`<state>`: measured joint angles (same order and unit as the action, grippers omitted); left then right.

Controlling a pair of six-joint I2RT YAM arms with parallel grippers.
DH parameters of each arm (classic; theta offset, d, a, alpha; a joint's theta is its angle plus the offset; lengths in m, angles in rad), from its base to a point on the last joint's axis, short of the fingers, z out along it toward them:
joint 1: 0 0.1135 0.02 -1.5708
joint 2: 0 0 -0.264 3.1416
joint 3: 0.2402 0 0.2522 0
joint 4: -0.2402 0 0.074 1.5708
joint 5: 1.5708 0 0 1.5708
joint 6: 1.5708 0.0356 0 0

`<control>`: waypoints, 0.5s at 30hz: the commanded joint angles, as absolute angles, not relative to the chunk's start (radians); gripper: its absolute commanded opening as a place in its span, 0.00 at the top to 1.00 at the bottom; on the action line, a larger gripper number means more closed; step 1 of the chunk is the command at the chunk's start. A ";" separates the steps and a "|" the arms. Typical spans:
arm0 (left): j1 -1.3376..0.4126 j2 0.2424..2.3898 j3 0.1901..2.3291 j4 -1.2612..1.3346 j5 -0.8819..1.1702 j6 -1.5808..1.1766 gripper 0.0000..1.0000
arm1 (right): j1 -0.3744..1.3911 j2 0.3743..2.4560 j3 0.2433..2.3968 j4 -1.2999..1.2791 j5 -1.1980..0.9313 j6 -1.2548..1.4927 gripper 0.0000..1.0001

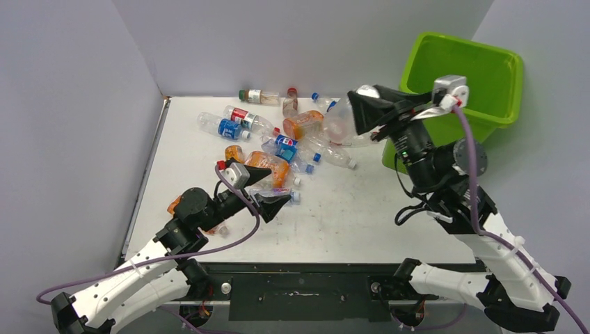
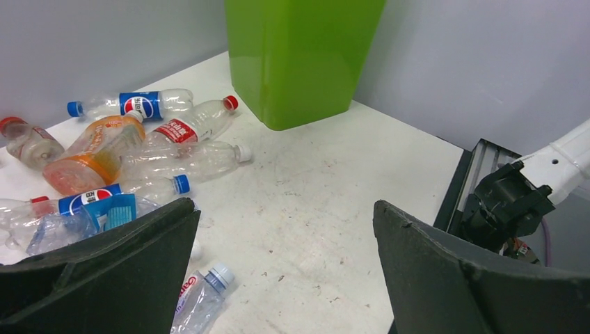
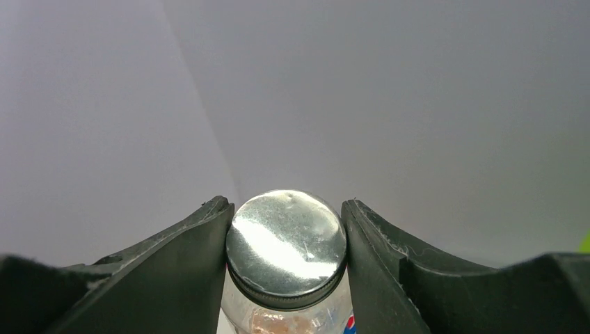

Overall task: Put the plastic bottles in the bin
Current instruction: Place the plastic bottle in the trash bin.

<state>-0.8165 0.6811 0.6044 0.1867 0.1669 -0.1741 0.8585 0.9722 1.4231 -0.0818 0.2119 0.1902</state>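
Several plastic bottles lie in a heap on the white table, toward its back left. My left gripper hovers open and empty at the heap's near edge. In the left wrist view the open left gripper has a clear bottle with a pale cap lying by its left finger. My right gripper is raised beside the lime-green bin and is shut on a clear bottle. Seen from the right wrist, the right gripper clamps that bottle's silver cap.
Grey walls close in the table on the left, the back and the right. The bin stands at the back right corner. The right arm's base sits at the table's near edge. A dark rail runs along the front.
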 commanded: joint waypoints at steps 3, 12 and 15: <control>-0.823 0.669 0.598 0.248 0.116 -0.150 0.04 | 0.859 1.057 1.581 -0.014 0.625 -0.042 0.95; -0.852 0.666 0.601 0.225 0.095 -0.113 0.04 | 0.858 1.135 1.667 0.472 0.937 -0.471 0.95; -0.867 0.659 0.598 0.218 0.068 -0.095 0.04 | 0.853 1.160 1.669 0.671 0.975 -0.674 0.95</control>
<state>-0.8474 0.6769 0.5941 0.1894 0.1101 -0.1337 0.8581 1.1576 1.6382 0.3111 0.8497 -0.3443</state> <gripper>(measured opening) 0.962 0.541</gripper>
